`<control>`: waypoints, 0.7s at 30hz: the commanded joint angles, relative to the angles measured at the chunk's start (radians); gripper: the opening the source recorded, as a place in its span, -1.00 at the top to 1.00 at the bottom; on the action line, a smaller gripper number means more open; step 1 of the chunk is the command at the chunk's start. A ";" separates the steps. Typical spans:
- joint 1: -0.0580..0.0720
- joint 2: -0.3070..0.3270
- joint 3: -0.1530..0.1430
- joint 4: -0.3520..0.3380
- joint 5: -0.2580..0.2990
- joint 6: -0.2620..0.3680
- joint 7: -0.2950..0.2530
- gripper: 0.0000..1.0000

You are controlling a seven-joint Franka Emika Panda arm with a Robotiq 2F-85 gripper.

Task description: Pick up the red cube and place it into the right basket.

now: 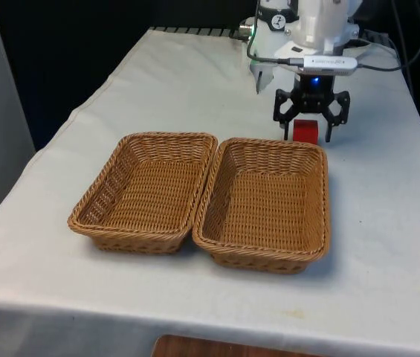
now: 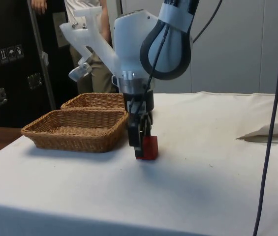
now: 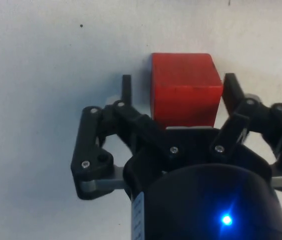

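Red cube (image 1: 306, 131) sits on the tabletop (image 1: 195, 82), on the white cloth, just beyond the far rim of the right basket (image 1: 265, 204) and not inside it. Solid block, flat matte faces, crisp edges; the side view shows it resting flat on the cloth (image 2: 147, 147).

Gripper (image 1: 311, 128) is down over the cube, black linkage-type jaws straddling it. In the wrist view the jaws are open: one finger (image 3: 230, 87) is right at the cube's side (image 3: 183, 87), the other finger (image 3: 126, 87) stands off with a visible strip of cloth between it and the cube. Not clamped, nothing held. Whether the near finger actually touches the cube face, I cannot tell.

Two baskets lie side by side in the middle of the tabletop, long sides touching or nearly so. Both rectangular with rounded corners, sloped walls, tan wicker, tight horizontal weave with a thicker braided rim. The left basket (image 1: 144, 192) is at the front view's left, the right basket at its right. Both hold nothing.

Cloth is plain white, smooth, slightly creased, with a few small dark specks.

A person (image 2: 87, 46) stands behind the baskets in the side view.
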 commanded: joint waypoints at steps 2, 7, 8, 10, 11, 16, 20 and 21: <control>-0.006 0.001 0.010 -0.001 0.011 0.011 -0.011 -0.15; -0.006 0.002 0.009 -0.001 0.010 0.011 -0.011 0.83; -0.006 0.002 0.009 -0.001 0.010 0.011 -0.011 0.98; -0.006 0.003 0.009 -0.001 0.010 0.012 -0.011 0.96; -0.006 0.003 0.009 -0.001 0.010 0.012 -0.011 0.96; -0.005 0.003 0.009 -0.001 0.009 0.011 -0.010 0.96; 0.000 -0.005 -0.001 0.002 0.000 -0.001 -0.001 0.96; 0.003 -0.036 -0.006 -0.007 -0.006 -0.024 0.001 0.96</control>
